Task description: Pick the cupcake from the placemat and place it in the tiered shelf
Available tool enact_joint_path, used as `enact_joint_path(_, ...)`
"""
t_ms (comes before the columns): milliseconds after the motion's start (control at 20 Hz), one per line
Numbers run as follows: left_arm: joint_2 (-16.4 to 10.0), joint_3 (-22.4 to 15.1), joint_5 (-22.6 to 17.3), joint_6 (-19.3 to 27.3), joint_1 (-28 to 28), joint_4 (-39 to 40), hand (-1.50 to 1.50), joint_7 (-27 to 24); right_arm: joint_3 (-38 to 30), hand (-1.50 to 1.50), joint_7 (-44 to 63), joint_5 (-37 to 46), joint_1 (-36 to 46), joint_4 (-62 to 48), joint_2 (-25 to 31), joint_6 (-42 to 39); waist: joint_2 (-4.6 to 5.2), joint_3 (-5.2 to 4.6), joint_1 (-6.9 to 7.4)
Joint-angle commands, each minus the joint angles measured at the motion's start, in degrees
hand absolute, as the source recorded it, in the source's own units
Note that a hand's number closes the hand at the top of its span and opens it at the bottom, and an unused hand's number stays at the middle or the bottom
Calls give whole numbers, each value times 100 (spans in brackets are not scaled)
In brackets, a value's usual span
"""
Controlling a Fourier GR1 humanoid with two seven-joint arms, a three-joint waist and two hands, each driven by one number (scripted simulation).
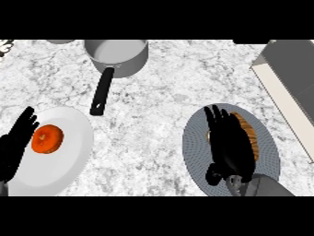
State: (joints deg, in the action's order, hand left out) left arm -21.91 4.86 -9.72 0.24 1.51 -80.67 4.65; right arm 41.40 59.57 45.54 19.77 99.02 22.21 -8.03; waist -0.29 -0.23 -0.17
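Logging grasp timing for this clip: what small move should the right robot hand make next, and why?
The right robot hand lies over the cupcake on the placemat with fingers straight, so nothing looks gripped yet. Probably it should curl round the cupcake before lifting toward the shelf at its right.

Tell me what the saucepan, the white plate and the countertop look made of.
Saucepan: likely brushed metal, grey with a soft sheen; its handle looks black plastic, matte. White plate: probably glazed ceramic, plain and smooth. Countertop: seemingly marble or similar stone, white with grey veining.
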Motion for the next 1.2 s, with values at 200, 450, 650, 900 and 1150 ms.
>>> enact_joint_path(200,85,36,57,-132,-77,240,0,-174,-177,-150,660,-110,226,-186,-183,-1371,25,18,8)
enact_joint_path(450,71,100,169,-169,-79,317,0,-294,-524,-150,635,-181,672,-380,-459,-1947,27,18,32)
enact_joint_path(650,155,119,196,-73,-194,101,0,5,-756,-150,77,178,381,-794,-309,-1599,29,22,26)
enact_joint_path(900,367,192,370,-116,-281,621,0,-431,-848,-150,-265,657,214,-1076,-655,-1533,31,21,23)
enact_joint_path(1150,447,139,443,-143,-118,-63,0,46,-1052,-150,-752,1192,319,-1814,-1066,-1188,31,23,46)
